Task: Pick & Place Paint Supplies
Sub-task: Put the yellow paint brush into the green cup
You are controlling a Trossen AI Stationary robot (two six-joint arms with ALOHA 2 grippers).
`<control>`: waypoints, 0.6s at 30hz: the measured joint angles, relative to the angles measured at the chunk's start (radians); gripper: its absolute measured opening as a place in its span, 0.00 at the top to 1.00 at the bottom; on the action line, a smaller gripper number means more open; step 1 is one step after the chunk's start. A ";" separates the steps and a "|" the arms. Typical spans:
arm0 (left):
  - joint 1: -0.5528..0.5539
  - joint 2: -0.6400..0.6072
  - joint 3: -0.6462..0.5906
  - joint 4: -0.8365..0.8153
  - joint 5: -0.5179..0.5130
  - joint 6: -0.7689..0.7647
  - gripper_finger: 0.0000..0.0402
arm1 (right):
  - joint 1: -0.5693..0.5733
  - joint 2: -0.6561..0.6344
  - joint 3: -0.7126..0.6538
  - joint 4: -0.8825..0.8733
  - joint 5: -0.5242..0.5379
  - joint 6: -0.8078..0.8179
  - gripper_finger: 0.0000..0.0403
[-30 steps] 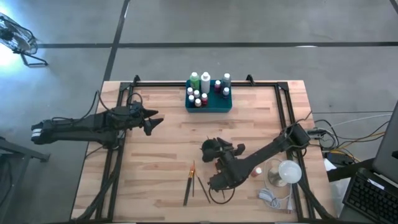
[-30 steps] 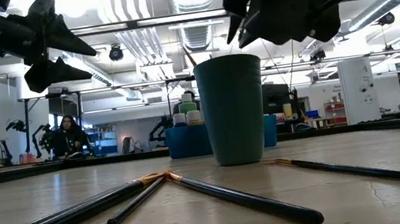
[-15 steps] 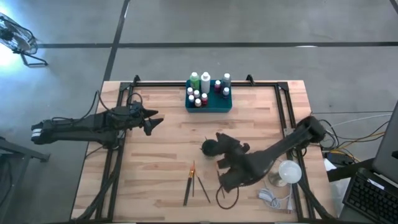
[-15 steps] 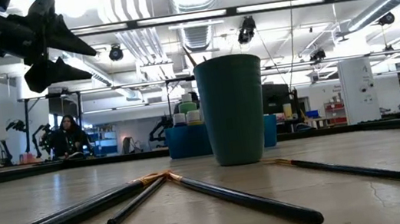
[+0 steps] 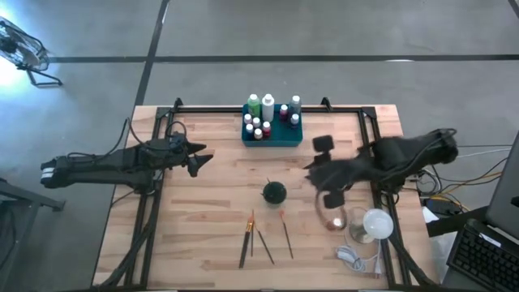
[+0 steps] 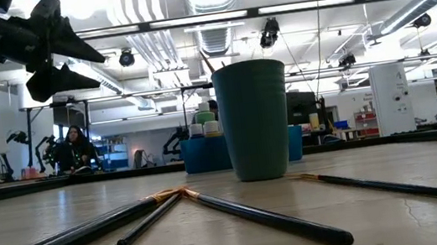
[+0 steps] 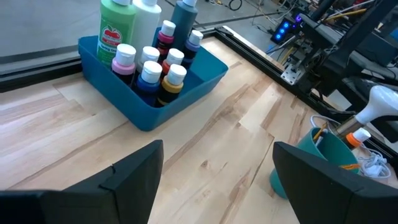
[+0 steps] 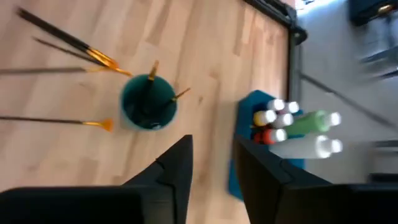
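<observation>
Our right gripper (image 5: 324, 172), fingers nearly together and empty, has swung up and away from the cup (image 5: 274, 193). Brushes now stand inside it, while four paintbrushes (image 5: 261, 240) remain on the table; our left gripper (image 5: 203, 160) waits open.

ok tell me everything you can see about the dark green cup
The dark green cup is a round, smooth, plastic-looking tumbler, slightly wider at the rim, standing upright on the wooden table near its middle, in front of the teal tray. Thin paintbrushes stand inside it, tips poking above the rim. More brushes lie on the table nearby, apart from it. No gripper touches it.
</observation>
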 joint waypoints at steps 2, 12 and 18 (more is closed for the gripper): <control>0.000 0.000 0.000 0.000 0.000 0.000 0.23 | -0.024 -0.049 -0.019 -0.001 -0.063 0.019 0.77; 0.000 0.000 0.000 0.000 0.000 0.000 0.23 | -0.120 -0.162 -0.067 0.007 -0.115 0.039 0.90; 0.000 0.000 0.000 0.000 0.000 0.000 0.23 | -0.141 -0.152 -0.075 0.007 -0.122 0.017 0.95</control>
